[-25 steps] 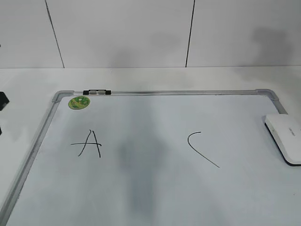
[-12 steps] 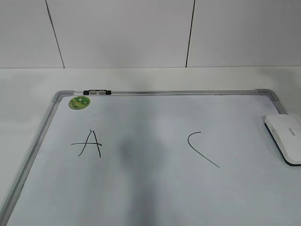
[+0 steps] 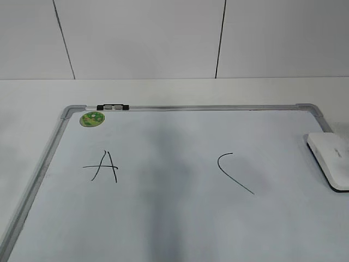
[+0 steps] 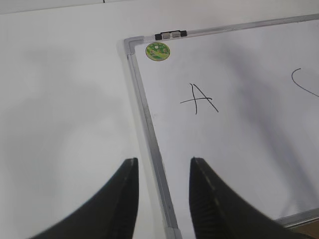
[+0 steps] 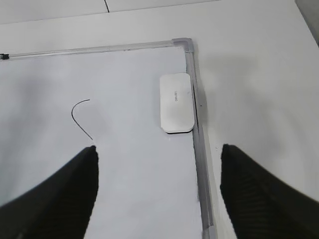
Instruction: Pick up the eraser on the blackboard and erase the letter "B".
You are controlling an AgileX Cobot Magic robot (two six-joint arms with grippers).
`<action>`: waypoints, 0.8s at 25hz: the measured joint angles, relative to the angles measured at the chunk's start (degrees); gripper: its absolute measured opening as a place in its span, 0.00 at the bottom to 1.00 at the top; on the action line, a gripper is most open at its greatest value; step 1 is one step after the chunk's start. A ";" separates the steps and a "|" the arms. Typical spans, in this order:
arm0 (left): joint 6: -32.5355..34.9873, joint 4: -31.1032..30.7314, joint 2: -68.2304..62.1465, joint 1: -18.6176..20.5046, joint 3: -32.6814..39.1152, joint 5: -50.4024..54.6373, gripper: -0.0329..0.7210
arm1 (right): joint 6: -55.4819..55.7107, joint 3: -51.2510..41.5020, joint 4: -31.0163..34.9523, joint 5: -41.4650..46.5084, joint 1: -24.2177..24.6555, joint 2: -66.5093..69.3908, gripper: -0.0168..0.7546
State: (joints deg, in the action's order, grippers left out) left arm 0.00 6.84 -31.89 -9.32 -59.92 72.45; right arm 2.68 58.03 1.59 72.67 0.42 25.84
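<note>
The blackboard (image 3: 180, 229) is a white board with a silver frame, lying flat. The white eraser (image 3: 330, 159) lies at its right edge; it also shows in the right wrist view (image 5: 176, 102). A black "A" (image 3: 103, 166) and an open curved "C" (image 3: 233, 172) are on the board. No letter "B" shows; the space between them is bare. My left gripper (image 4: 162, 164) is open and empty above the board's left frame. My right gripper (image 5: 158, 152) is wide open and empty, above the board's right part, nearer than the eraser. Neither gripper shows in the exterior view.
A round green sticker (image 3: 91, 118) and a small black-and-silver clip (image 3: 111, 107) sit at the board's far left corner. White table (image 4: 60, 99) surrounds the board. A white panelled wall (image 3: 163, 38) stands behind.
A dark arm part at the far left edge has gone from the exterior view. The shadows on the board's middle remain. The eraser and letters have not moved.
</note>
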 joint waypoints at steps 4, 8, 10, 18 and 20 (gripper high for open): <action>0.95 0.03 8.00 0.00 5.49 0.40 0.39 | -0.69 -5.09 -0.13 0.21 0.00 -7.05 0.78; 1.59 0.03 14.31 0.00 12.09 0.40 0.37 | -2.68 -9.73 -0.18 0.32 0.00 -13.55 0.78; 1.72 0.03 17.32 0.00 15.39 0.40 0.37 | -3.84 -11.71 -0.18 0.32 0.00 -16.73 0.78; 4.17 0.03 25.67 0.00 24.97 -4.46 0.36 | -8.14 -20.99 -0.26 0.51 0.00 -26.25 0.78; 4.40 0.03 26.74 0.00 26.88 -5.98 0.36 | -8.25 -23.23 -0.26 0.51 0.00 -26.91 0.78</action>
State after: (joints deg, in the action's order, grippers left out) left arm 4.40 6.86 -5.15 -9.32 -33.04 66.48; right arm -5.57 34.80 1.32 73.18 0.42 -1.07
